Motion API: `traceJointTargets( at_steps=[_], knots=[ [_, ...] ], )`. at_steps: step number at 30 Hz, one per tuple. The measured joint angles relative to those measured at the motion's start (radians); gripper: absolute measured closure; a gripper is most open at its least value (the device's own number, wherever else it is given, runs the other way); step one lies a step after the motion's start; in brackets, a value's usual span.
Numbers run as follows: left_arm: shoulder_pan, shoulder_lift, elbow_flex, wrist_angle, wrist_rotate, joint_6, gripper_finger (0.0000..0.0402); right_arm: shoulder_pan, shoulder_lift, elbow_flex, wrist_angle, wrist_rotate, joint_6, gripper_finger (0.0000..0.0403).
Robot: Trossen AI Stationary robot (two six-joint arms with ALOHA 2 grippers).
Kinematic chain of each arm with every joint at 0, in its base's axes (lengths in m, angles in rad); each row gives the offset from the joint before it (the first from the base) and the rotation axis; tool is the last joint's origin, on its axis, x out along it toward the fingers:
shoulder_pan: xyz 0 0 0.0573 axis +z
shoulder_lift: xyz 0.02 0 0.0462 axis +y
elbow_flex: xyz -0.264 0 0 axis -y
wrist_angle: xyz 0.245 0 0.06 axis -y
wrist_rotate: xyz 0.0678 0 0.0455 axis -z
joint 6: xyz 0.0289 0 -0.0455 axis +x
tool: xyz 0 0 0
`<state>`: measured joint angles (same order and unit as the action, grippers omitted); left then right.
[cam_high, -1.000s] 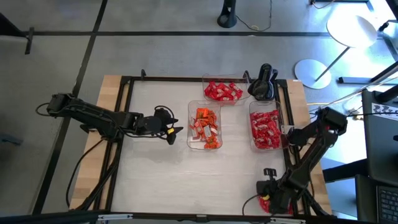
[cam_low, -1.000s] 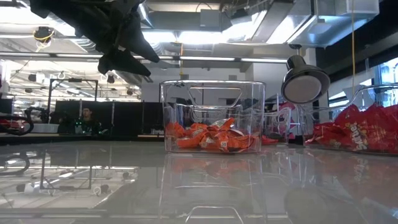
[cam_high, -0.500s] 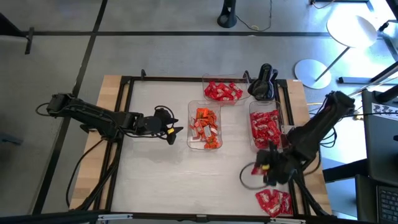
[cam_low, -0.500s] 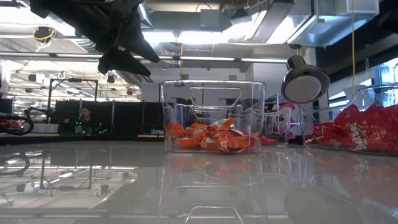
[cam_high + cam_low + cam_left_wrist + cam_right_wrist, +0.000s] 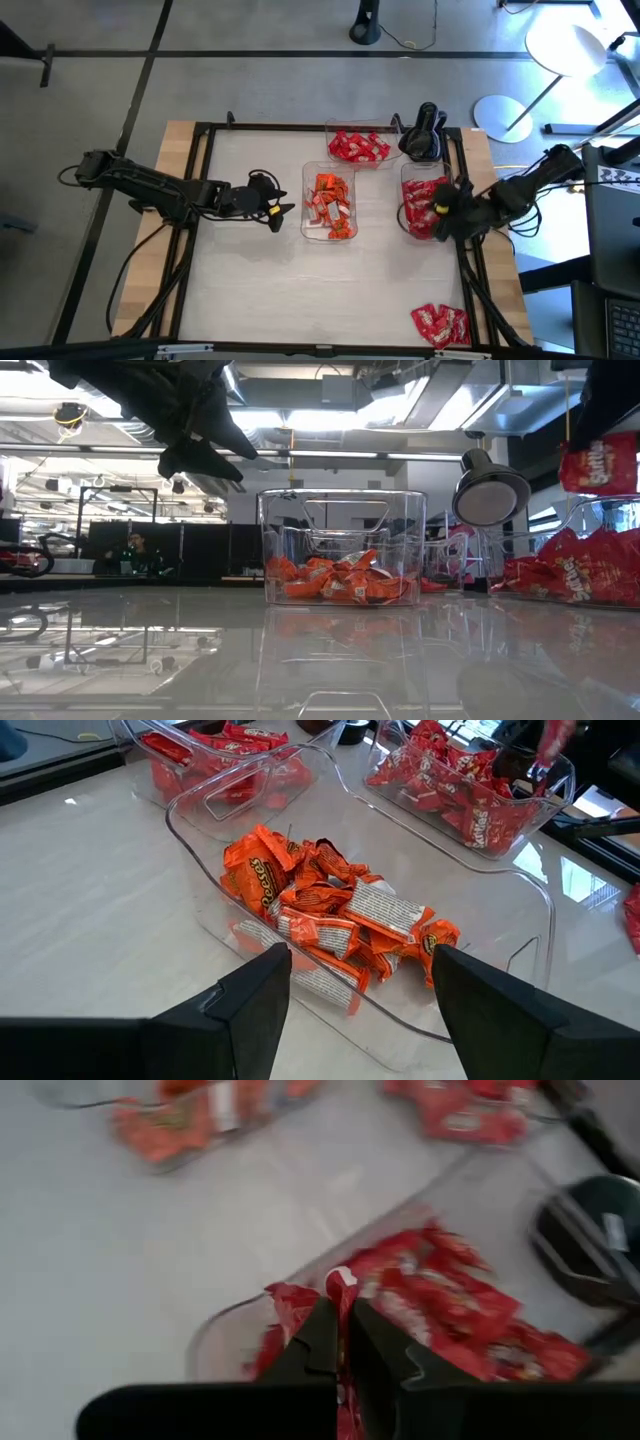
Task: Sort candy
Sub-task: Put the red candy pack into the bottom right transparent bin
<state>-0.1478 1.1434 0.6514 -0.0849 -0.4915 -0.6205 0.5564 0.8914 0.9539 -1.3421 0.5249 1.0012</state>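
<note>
Right wrist view: right tool pinches a red candy above the tray.

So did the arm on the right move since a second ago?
Yes. In the high view the right gripper went from the loose pile of red candy at the table's near edge up to the right-hand tray, fingers shut on a red candy.

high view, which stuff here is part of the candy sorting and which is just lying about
Part of the job:
- candy pile on the table
- red candy held by the right gripper
- three trays with sorted candy
- left gripper, open, waiting by the middle tray

Lying about:
- lamp
- black holder
</note>
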Motion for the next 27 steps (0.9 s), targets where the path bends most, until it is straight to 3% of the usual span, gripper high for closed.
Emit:
traceJointTargets(
  at_steps=[9,17,22,27],
  knots=[
    [0.000,0.000,0.000,0.000,0.000,0.000,0.0169,-0.109,-0.016,0.000,-0.029,0.013,-0.046,0.0349],
    [0.000,0.000,0.000,-0.001,0.000,0.000,0.0169,-0.126,-0.006,0.000,-0.027,0.001,-0.045,0.0232],
    [0.000,0.000,0.000,-0.001,0.000,0.000,0.0169,-0.125,-0.006,0.000,0.027,-0.181,-0.045,0.0174],
    [0.000,0.000,0.000,0.000,0.000,-0.001,0.0169,-0.062,0.023,0.001,0.269,-0.378,-0.063,0.0156]
  ],
)
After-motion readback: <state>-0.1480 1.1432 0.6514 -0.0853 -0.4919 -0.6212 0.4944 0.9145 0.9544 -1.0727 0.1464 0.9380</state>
